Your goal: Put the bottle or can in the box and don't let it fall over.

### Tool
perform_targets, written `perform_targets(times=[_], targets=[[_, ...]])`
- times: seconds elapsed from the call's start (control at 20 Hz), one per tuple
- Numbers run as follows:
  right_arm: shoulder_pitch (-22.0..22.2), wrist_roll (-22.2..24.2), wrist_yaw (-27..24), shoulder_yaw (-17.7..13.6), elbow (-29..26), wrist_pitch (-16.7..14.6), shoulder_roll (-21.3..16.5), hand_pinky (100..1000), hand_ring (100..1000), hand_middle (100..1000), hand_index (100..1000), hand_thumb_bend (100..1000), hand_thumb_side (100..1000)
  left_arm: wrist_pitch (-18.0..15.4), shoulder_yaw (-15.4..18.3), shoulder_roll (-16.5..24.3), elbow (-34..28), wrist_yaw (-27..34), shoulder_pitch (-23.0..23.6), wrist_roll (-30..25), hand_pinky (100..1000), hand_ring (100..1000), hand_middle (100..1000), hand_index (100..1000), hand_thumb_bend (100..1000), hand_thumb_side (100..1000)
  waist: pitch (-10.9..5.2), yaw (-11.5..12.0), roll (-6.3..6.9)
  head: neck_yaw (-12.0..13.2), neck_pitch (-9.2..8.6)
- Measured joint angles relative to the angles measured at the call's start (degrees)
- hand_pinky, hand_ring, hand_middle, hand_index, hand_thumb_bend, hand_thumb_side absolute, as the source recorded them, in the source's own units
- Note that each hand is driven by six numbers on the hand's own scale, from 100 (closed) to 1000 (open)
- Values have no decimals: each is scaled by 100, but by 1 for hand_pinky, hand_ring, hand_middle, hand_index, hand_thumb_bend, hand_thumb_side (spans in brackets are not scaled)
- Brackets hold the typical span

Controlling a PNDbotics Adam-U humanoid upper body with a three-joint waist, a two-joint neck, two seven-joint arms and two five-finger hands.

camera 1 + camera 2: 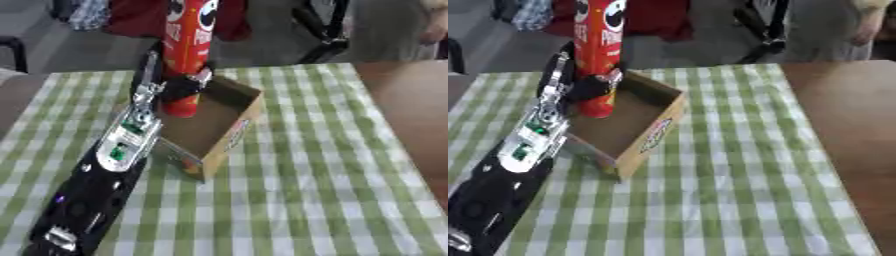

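The can (187, 55) is held upright with its base still above the box (229, 131), at the far corner, so the placing is not yet done. What seems left is lowering it into the box, letting go without tipping it and drawing the arm clear. The left hand (179, 87) is reaching in along the box's left wall, its fingers curling round the can's lower part, just above the base, so it is gripping the can rather than resting open. The can is rising tall above the hand, well past the box's rim, which makes the release the risky part, in my judgement. The box is sitting on the table (315, 200) directly below and right of the hand. The right hand is not showing.
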Motion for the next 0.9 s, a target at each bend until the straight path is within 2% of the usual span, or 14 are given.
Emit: perform_targets(times=[0.05,0.1,0.15,0.2,0.25,0.3,0.35,0.4,0.5,0.55,0.65,0.7,0.8,0.9], targets=[[-2,5,0,1,0,5,1,876,848,800,925,100,532,-74,-2,-17,51,-15,-9,-6,751,646,614,603,212,282,10,-4,0,0,-12],[-8,9,0,2,0,8,3,876,848,800,925,100,532,-137,-3,-31,94,-55,-23,-25,821,777,734,739,302,364,14,-5,0,1,-14],[-18,10,0,2,-1,9,3,876,848,800,926,100,532,-183,-12,-32,124,-118,-36,-65,875,847,785,815,364,417,18,-10,2,1,-14],[-22,11,0,2,-1,9,4,876,848,800,926,100,533,-225,-27,-32,145,-227,-42,-123,907,893,818,847,392,484,23,-16,7,1,-14],[-22,11,0,2,-1,10,4,876,847,800,926,100,533,-242,-38,-32,165,-359,-43,-185,912,901,825,851,403,513,23,-20,16,1,-14],[-22,12,0,2,-1,10,4,877,846,799,925,100,533,-244,-38,-32,178,-530,-44,-259,955,953,868,886,494,667,23,-20,24,1,-14],[-22,13,0,3,-1,11,4,877,846,799,925,100,533,-231,-38,-31,193,-694,-45,-327,966,963,877,893,511,688,23,-20,29,1,-13],[-22,14,0,3,-1,12,4,877,843,797,925,100,533,-209,-38,-29,197,-863,-48,-386,1000,1000,908,936,596,774,23,-20,29,1,-12],[-22,19,0,4,-1,17,4,877,841,795,925,100,533,-126,-38,-25,198,-1208,-68,-511,1000,1000,947,978,686,851,23,-20,34,0,-7],[-22,20,0,5,-1,18,4,877,840,794,925,100,533,-76,-37,-21,198,-1363,-78,-579,1000,1000,961,997,708,857,23,-19,39,-1,-2],[-21,20,0,9,-1,19,4,877,839,793,925,100,533,39,-37,10,198,-1651,-89,-733,1000,1000,978,1000,640,837,22,-14,45,-2,14],[-20,20,0,11,-1,19,4,877,839,792,925,100,533,93,-37,27,198,-1776,-91,-824,1000,1000,979,1000,541,736,21,-9,45,-2,20],[-20,20,0,14,-1,19,4,878,839,792,925,100,533,175,-35,28,191,-1985,-94,-1014,1000,1000,966,1000,505,688,18,1,46,-3,32],[-18,20,0,15,-1,19,4,878,839,792,925,100,533,220,-30,29,162,-2108,-94,-1149,1000,1000,954,1000,477,679,8,4,46,-5,34]])
